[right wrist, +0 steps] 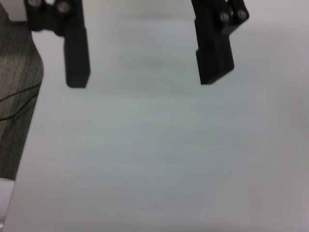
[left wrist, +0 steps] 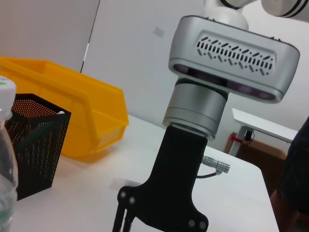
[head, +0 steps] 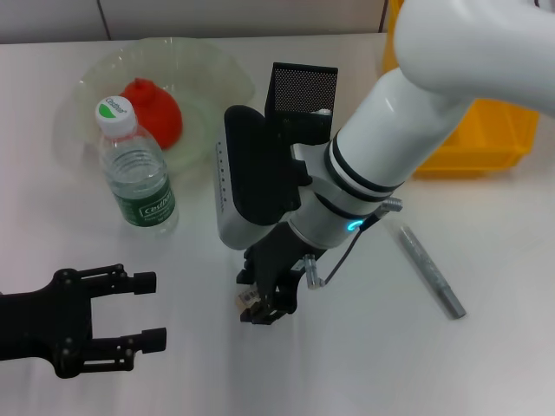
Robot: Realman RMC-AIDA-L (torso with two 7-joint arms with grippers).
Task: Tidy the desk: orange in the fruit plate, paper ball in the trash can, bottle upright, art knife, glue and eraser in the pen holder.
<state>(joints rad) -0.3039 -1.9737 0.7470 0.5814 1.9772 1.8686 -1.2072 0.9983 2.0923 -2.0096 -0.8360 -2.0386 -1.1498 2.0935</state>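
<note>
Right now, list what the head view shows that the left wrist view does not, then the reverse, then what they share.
Head view only: the clear fruit plate holding the red-orange orange, the grey stick-shaped art knife lying on the desk, and the open left gripper at the near left edge.
Left wrist view only: a white side table beyond the desk.
Both: the upright clear plastic bottle, the black mesh pen holder, the yellow plastic bin, and the right arm, its open right gripper low over the desk.
</note>
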